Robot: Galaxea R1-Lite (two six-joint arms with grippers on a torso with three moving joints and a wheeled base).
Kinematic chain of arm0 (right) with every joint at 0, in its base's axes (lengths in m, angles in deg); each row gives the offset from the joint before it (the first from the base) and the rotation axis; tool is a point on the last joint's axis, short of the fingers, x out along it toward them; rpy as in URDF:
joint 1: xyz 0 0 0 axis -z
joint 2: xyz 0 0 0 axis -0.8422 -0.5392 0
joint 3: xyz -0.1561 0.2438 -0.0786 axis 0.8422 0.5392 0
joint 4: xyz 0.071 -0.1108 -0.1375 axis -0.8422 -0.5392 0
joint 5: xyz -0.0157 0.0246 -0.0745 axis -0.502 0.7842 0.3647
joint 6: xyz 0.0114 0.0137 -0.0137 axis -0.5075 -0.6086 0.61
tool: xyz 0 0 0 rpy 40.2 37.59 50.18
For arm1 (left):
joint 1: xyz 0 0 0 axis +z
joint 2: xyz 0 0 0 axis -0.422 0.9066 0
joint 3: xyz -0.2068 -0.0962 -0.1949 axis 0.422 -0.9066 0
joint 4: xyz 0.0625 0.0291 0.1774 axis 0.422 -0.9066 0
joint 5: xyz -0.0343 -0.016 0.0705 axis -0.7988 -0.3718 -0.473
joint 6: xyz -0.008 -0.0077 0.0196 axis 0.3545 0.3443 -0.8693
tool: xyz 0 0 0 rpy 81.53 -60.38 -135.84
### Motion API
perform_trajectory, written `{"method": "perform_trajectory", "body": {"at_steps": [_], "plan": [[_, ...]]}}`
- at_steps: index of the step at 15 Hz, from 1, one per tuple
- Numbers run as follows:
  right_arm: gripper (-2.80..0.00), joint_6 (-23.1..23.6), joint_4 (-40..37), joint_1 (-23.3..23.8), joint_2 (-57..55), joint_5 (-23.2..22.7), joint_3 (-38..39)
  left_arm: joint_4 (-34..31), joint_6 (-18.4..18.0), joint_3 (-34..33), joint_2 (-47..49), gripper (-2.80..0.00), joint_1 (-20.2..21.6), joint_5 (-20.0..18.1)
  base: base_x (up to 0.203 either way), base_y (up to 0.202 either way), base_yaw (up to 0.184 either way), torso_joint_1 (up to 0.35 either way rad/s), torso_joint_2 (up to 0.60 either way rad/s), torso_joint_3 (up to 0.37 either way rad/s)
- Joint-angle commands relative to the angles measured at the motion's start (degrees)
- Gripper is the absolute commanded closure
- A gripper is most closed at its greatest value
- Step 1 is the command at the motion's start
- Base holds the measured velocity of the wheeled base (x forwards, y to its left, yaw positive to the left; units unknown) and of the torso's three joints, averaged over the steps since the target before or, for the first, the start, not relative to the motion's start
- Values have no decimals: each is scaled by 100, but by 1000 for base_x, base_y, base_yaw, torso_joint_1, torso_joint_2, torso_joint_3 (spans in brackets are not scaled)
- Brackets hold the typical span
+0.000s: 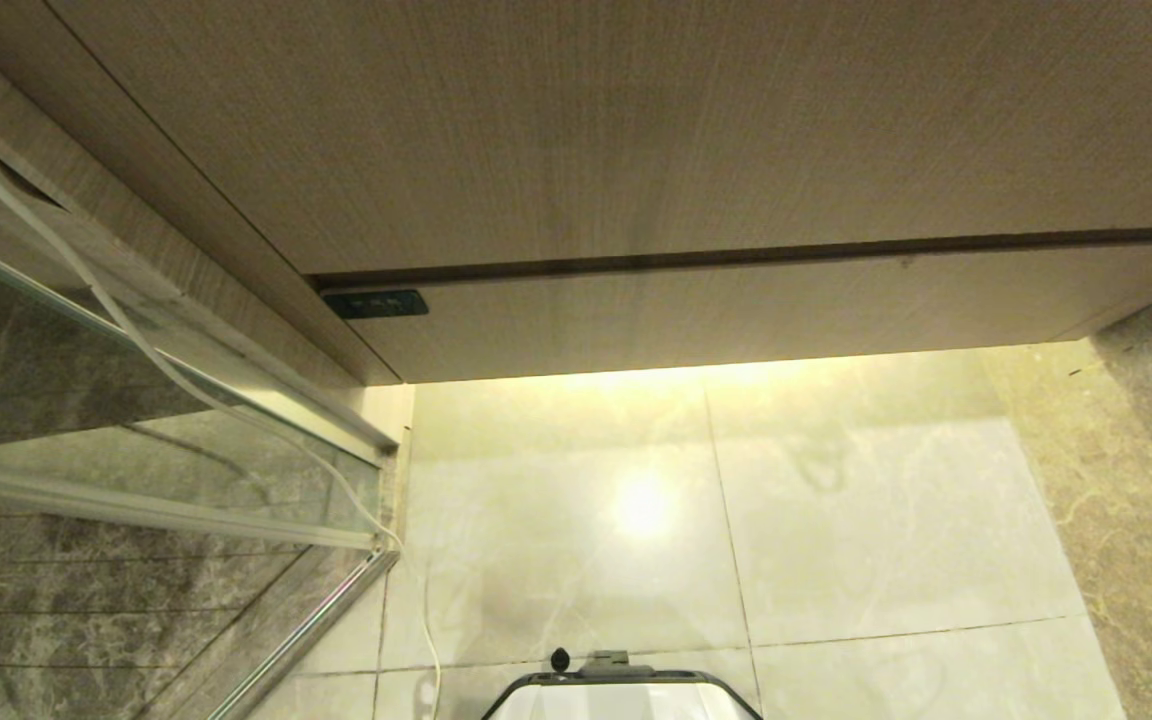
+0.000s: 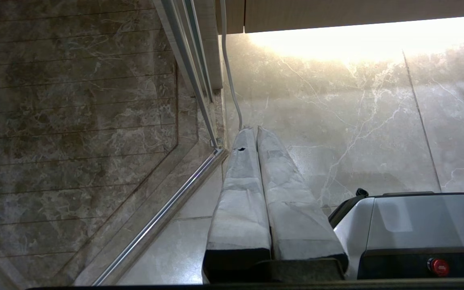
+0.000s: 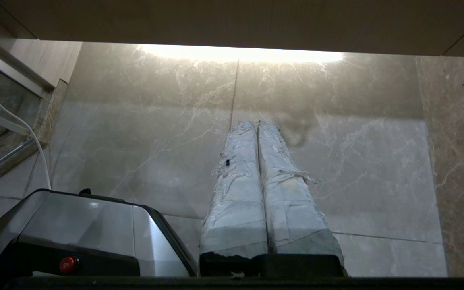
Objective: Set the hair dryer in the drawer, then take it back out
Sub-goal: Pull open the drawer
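Both arms hang parked low beside the robot's base (image 1: 621,690), pointing at the tiled floor (image 1: 836,520), likely because no reach has begun. The left gripper (image 2: 253,129) has its padded fingers pressed together and empty; the right gripper (image 3: 255,124) is likewise closed on nothing. The drawer (image 1: 736,315) sits fully shut under the taller wood panel (image 1: 636,130), its flat front flush, with a small dark label (image 1: 376,303) at its left corner. The hair dryer appears in no view; it may be up on the counter out of sight, though I cannot tell. A glass shower door (image 1: 136,440) stands close on the left, and a white cable (image 1: 136,340) trails down beside it to the floor, narrowing the room for the left arm.
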Motion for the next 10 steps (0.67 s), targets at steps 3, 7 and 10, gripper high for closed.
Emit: {"method": "perform_trajectory", "body": {"at_steps": [3,7,10], "plan": [[0,39,8,-2,222,-29,229,0,-1,-9,-2,0,1,0,0,0,0,0,0,0],[0,117,-5,-2,222,-19,35,0,-1,-9,-2,0,1,0,0,0,0,0,0,0],[0,217,-666,12,180,7,-1222,0,-1,-9,-2,0,1,0,0,0,0,0,0,0]]}}
